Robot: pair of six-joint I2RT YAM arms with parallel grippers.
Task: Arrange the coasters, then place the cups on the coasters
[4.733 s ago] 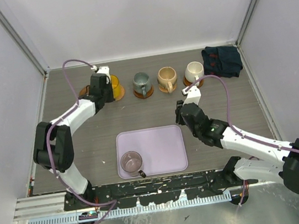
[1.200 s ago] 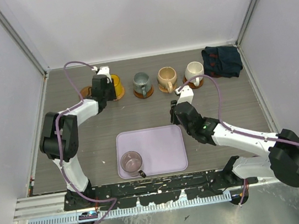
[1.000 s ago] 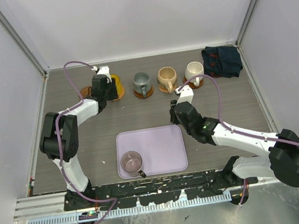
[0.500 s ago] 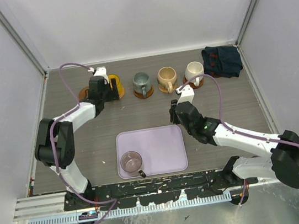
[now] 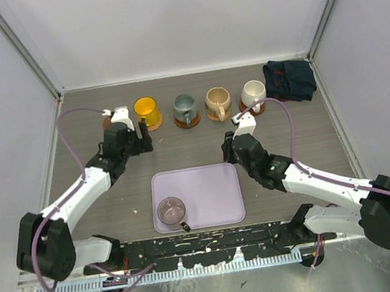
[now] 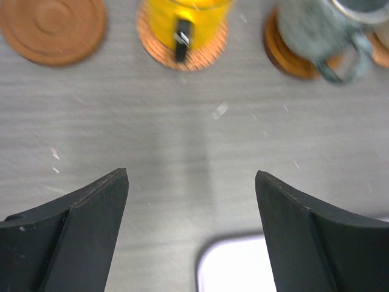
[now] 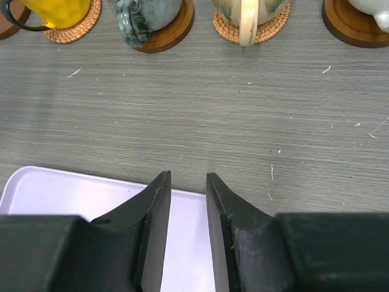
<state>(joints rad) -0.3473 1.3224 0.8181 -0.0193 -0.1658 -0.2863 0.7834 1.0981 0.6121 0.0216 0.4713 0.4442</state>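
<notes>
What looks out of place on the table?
One mauve-pink cup sits alone on the lilac tray, away from the row. The coaster at the row's left end is bare. The yellow cup, grey-green cup, tan cup and white cup stand upright on coasters; nothing spilled.

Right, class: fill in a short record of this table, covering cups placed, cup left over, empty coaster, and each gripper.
cups placed: yellow cup, green cup, tan cup, white cup
cup left over: pink cup, on tray
empty coaster: left of yellow cup
left gripper: open, empty
right gripper: jaws slightly apart, empty
</notes>
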